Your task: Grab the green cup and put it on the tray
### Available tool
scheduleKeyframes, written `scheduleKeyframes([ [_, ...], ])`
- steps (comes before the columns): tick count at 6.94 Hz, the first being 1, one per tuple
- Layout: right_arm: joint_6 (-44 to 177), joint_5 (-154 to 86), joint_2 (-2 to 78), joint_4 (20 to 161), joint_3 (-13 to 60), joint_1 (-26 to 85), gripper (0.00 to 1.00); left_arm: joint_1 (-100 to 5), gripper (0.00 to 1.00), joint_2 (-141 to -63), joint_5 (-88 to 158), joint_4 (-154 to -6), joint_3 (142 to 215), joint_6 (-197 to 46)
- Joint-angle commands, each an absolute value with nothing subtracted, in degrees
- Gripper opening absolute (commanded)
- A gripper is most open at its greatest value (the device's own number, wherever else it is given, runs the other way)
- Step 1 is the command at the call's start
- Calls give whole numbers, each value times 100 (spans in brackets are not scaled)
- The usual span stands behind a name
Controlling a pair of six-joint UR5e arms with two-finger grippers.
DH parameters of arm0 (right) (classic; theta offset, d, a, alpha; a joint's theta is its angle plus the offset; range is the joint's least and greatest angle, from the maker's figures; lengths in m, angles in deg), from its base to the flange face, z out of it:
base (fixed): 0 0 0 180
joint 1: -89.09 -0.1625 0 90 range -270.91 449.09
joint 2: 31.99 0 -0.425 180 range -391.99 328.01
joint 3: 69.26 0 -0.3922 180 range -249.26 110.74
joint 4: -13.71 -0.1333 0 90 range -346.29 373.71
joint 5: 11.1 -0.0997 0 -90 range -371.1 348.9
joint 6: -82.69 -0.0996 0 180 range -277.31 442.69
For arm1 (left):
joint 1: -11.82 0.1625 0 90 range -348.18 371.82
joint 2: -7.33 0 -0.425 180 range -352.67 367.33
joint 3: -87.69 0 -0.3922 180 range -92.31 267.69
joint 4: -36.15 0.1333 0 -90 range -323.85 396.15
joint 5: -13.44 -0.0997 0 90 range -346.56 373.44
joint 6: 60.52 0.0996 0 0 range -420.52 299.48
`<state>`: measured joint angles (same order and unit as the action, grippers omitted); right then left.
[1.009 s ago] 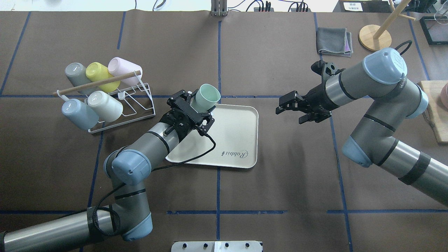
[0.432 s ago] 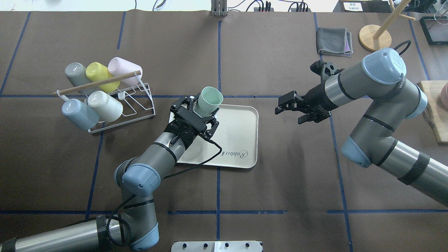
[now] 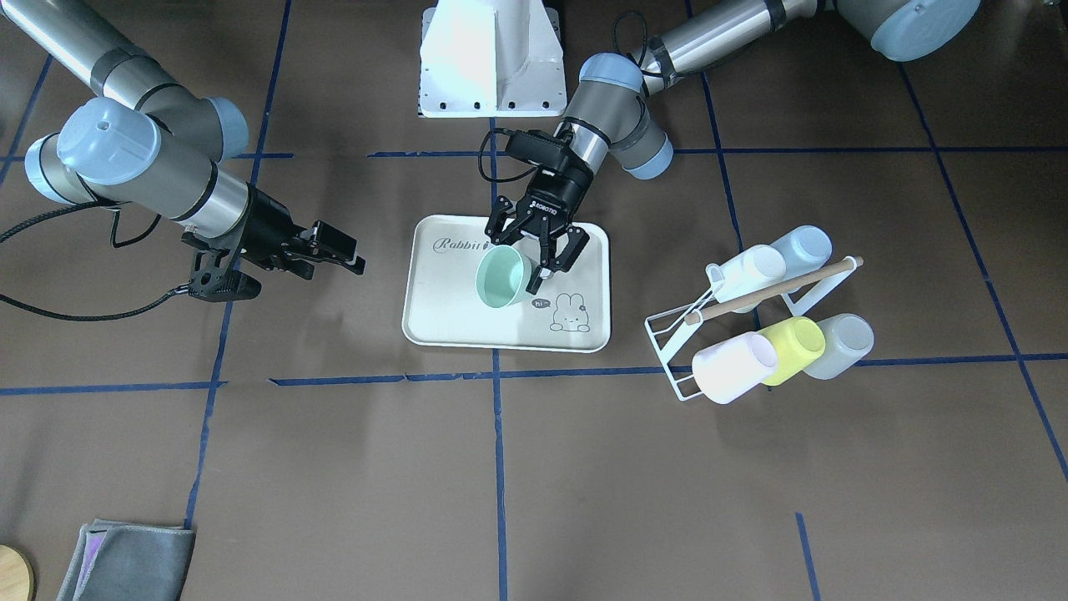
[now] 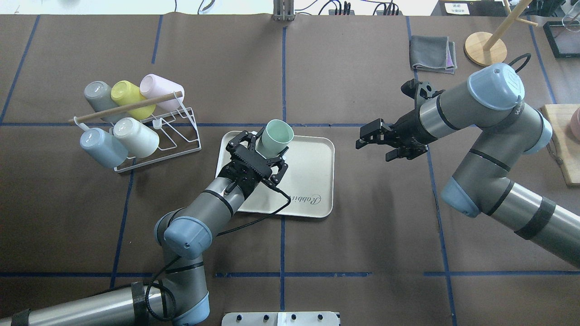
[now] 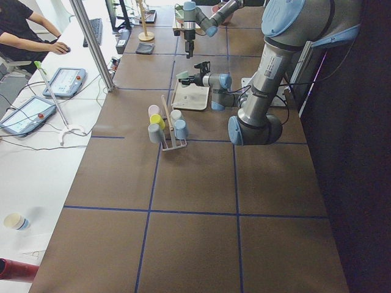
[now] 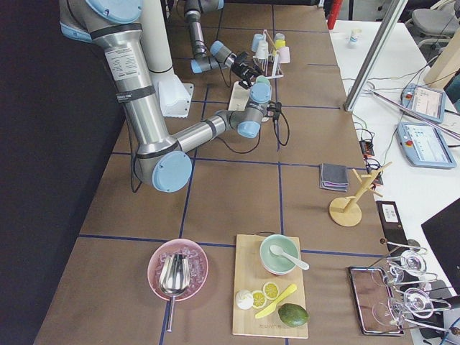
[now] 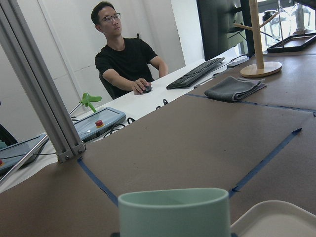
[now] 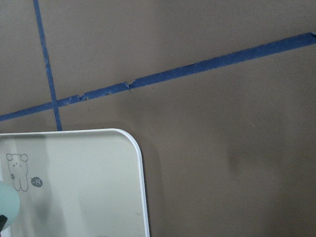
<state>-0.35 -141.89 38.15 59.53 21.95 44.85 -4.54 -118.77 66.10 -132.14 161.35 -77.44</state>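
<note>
Black fingers of the left gripper (image 4: 264,149): clamped, one on each side, on the small pale mint-green plastic tumbler (image 4: 277,137). Held it tilted, open mouth turned up and toward the far right in the overhead view, base tucked down between the fingers. Showed only as a green rim at the bottom edge of the left wrist view, with a rounded tray corner at lower right.

Sat over the far part of the cream-beige rectangular tray (image 4: 312,158) with rounded corners, raised rim, "Rabbit" script and a small bunny print. Could not tell whether the base touched the tray floor. From the front, appeared just beside the bunny print.

Lay flat on the brown paper table cover (image 4: 344,253), that tray, across one of the blue tape lines.

Right of the tray and off it: right gripper (image 4: 362,138), jaws apart and nothing between them, pointed toward the tray above the cover.

Left of the tray, close but apart: white wire rack (image 4: 181,131) carrying five cups on their sides (grey, yellow-green, pale pink, light blue, cream) with a wooden dowel (image 4: 127,107) laid across.

Far right: folded grey cloth (image 4: 431,54), and next to it a wooden stand on a round base (image 4: 485,47).
</note>
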Motion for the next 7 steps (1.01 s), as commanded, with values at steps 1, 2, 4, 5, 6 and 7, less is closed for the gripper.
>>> scheduleKeyframes([
  [1, -28, -14206, 3806, 5977, 2266, 4462, 100, -348, 40, -11949, 6600, -13348, 15986, -7757],
  [2, -28, -14197, 3858, 6020, 2293, 4383, 100, -313, 40, -12002, 6591, -13453, 15907, -7757],
  [4, -11, -14188, 4016, 6273, 2476, 3919, 100, -295, 40, -12055, 6609, -13839, 15573, -7757],
  [5, 42, -14180, 4078, 6824, 2791, 3725, 100, -269, 40, -12073, 6609, -13840, 15572, -7757],
  [6, 294, -14162, 4131, 7621, 3194, 3523, 100, -260, 41, -12099, 6617, -13840, 15572, -7765],
  [7, 767, -14127, 4123, 8386, 3538, 3399, 100, -260, 43, -12099, 6626, -13840, 15581, -7766],
])
